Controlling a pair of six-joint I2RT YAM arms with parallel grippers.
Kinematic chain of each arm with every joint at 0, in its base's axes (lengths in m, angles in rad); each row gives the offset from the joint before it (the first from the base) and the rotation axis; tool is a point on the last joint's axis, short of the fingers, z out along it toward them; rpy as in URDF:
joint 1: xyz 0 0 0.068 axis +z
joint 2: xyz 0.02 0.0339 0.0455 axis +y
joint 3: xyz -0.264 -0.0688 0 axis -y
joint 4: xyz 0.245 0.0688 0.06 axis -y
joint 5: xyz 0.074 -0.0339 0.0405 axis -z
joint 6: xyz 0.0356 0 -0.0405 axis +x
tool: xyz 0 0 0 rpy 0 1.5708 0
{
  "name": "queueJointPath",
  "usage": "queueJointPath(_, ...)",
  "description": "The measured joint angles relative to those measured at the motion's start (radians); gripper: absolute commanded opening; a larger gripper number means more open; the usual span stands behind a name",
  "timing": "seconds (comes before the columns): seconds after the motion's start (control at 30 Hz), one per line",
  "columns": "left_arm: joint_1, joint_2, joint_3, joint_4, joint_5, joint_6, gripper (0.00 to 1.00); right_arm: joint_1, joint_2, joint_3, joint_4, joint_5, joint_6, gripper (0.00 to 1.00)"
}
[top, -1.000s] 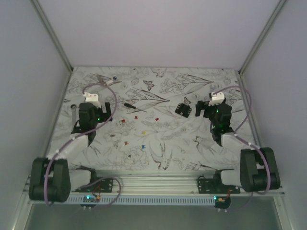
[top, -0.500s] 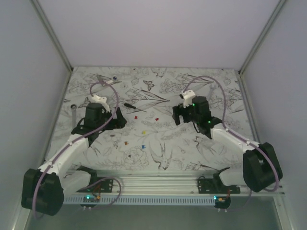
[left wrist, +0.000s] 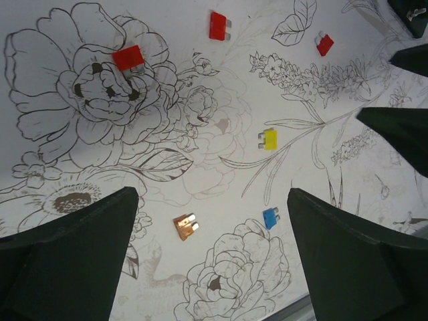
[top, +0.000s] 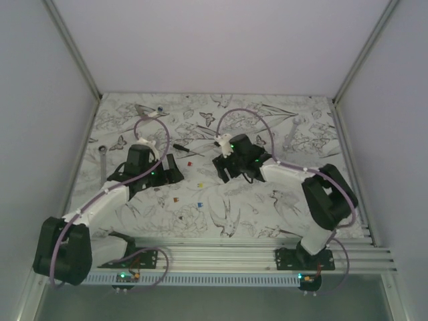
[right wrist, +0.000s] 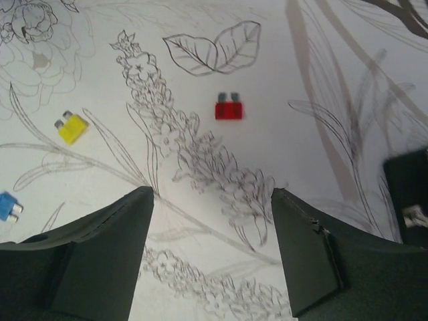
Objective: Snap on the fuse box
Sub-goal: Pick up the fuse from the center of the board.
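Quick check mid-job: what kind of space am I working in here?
Most likely a lab test cell for robot handling, not a factory line: plain white walls on aluminium posts enclose it, a flower-print cover forms the work surface, and loose fuses and a wrench lie scattered on that.

I'm seeing a black object [right wrist: 408,190] cut by the right wrist view's right edge, not telling if it's the fuse box. Blue fuse [right wrist: 7,206] is clipping off left. From above, fuses [top: 200,185] are reading as specks.

Matt printed table cover [right wrist: 301,80], red plastic fuse [right wrist: 229,110]
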Motion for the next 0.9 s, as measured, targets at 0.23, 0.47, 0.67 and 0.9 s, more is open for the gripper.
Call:
queueJointPath(0.23,0.008,0.034,0.000,0.029,0.037,-0.040,1.00,0.042,0.190,0.190,-0.088,0.013,-0.021,0.68)
queueJointPath(0.47,0.028,0.038,0.000,0.039,0.041,-0.052,1.00,0.051,0.311,0.373,-0.219,0.056,-0.022,0.59)
queueJointPath(0.67,0.034,0.038,0.000,0.040,0.043,-0.052,1.00,0.051,0.377,0.471,-0.303,0.087,-0.022,0.54)
queueJointPath(0.9,0.037,0.039,0.000,0.042,0.045,-0.052,1.00,0.051,0.418,0.523,-0.358,0.112,-0.030,0.44)
